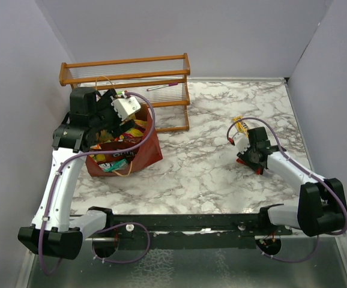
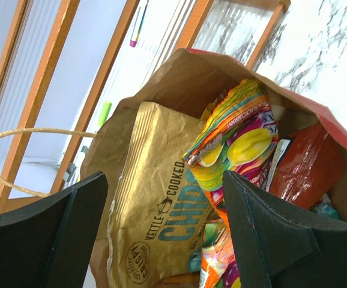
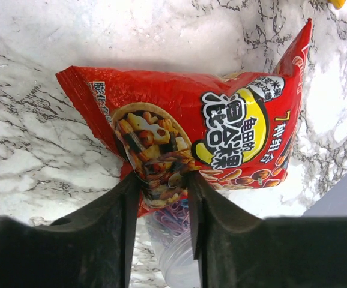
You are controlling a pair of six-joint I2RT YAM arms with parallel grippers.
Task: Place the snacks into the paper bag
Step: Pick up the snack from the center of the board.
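Note:
The dark red paper bag (image 1: 144, 157) stands at the left, in front of the rack, with several snacks in it. The left wrist view looks into the bag (image 2: 179, 84): a tan-and-teal kettle chips bag (image 2: 155, 198), a rainbow-coloured packet (image 2: 233, 138) and a red-brown packet (image 2: 305, 168). My left gripper (image 2: 164, 180) hangs open above the bag's mouth, holding nothing. At the right, my right gripper (image 3: 161, 186) pinches the lower edge of a red snack packet (image 3: 221, 120) lying on the marble table (image 3: 35, 150). In the top view this gripper (image 1: 250, 157) is low over the table.
A wooden slatted rack (image 1: 125, 63) stands at the back left, behind the bag, with a pen on it. A small translucent cup (image 3: 179, 264) with purple contents lies under the right fingers. A yellow item (image 1: 241, 124) lies beyond the right gripper.

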